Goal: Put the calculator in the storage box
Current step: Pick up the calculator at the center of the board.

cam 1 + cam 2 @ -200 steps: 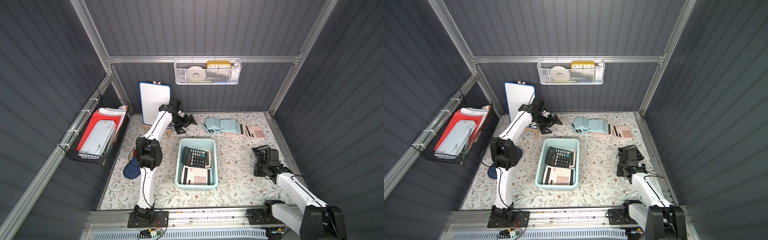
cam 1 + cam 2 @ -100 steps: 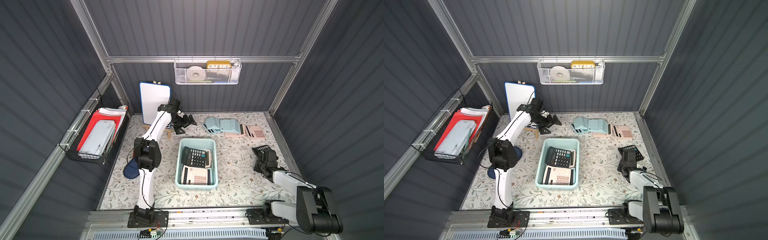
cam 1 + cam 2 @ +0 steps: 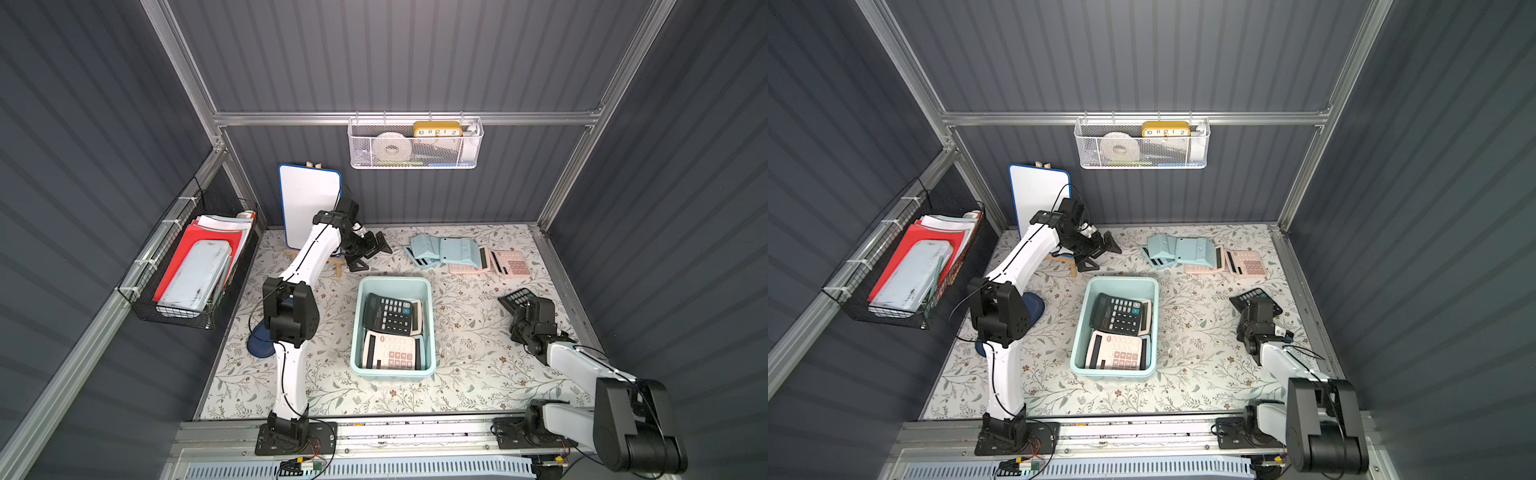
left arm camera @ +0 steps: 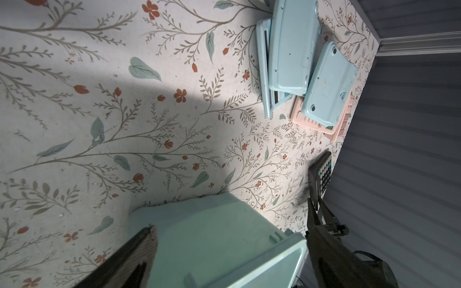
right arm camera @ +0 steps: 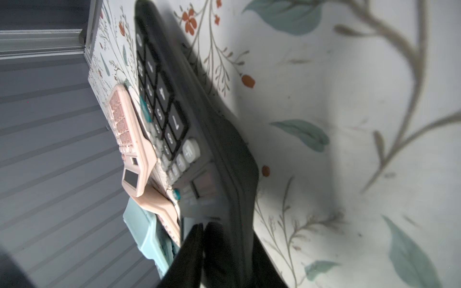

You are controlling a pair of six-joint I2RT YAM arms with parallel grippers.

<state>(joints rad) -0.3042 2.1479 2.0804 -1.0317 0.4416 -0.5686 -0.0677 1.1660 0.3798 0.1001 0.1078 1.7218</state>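
Right gripper (image 3: 524,308) pinched on the calculator (image 5: 169,112) at the counter's right edge, lift not yet made

I read the jaws as narrowed on the calculator's near end, close by the side wall and well apart from the storage box (image 3: 394,280). I would lift straight up, then traverse level. The left gripper (image 3: 371,252) hangs wide open and empty by the whiteboard (image 3: 309,208). Four calculators (image 3: 390,316) cover the box floor, so this one must lie on top. A pink calculator (image 3: 513,262) sits near

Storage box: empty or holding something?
Not empty: the storage box holds a black calculator and a white calculator on top of two others, seen in both top views.
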